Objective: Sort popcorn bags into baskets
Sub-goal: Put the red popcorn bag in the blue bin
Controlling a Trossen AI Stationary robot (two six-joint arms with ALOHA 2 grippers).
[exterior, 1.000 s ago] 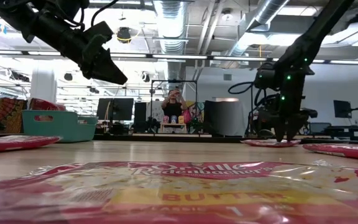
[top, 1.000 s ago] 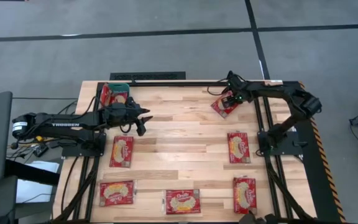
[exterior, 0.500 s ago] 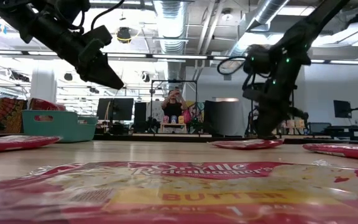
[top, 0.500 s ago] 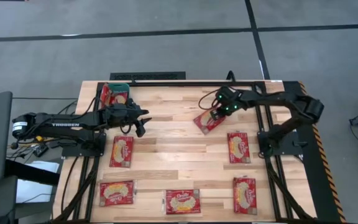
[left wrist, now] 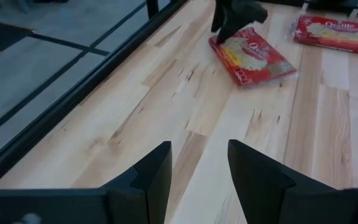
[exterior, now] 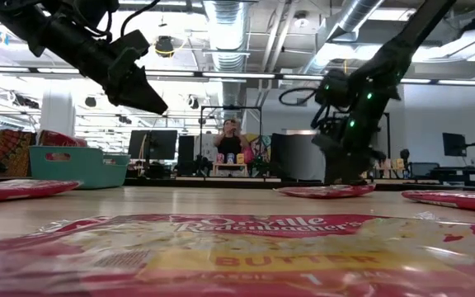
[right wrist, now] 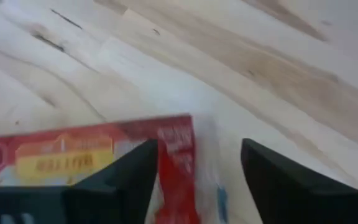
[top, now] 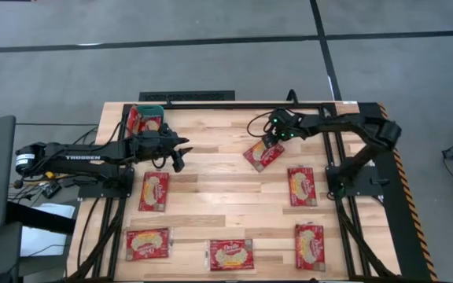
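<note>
A red popcorn bag [top: 262, 154] lies flat on the wood near the table's middle, at a slant. My right gripper [top: 269, 141] is open at the bag's far end, and the bag's clear end seal [right wrist: 178, 163] shows between its fingers. My left gripper [top: 182, 151] hovers open above bare wood, right of the teal basket [top: 151, 108]. The basket stands at the far left corner with a red bag [top: 145, 120] in it. The left wrist view shows the slanted bag [left wrist: 253, 56] ahead, with the right gripper [left wrist: 236, 14] over it. My right gripper comes down from above, its open fingers [right wrist: 126, 177] standing on either side of the bag's far end [right wrist: 178, 163]. The bag lies flat on the table. I cannot tell whether the fingers touch it.
Several more red bags lie flat: two on the right [top: 301, 185] [top: 309, 245], one at the near middle [top: 230, 255], two on the left [top: 153, 191] [top: 148, 244]. Black frame rails run along the far edge and both sides. Bare wood lies between the arms.
My right gripper moved from the far right toward the table's left and near edge. The bag under it slid along the wood the same way and turned a little. Over the last half second the bag stayed put while the gripper shifted slightly left.
</note>
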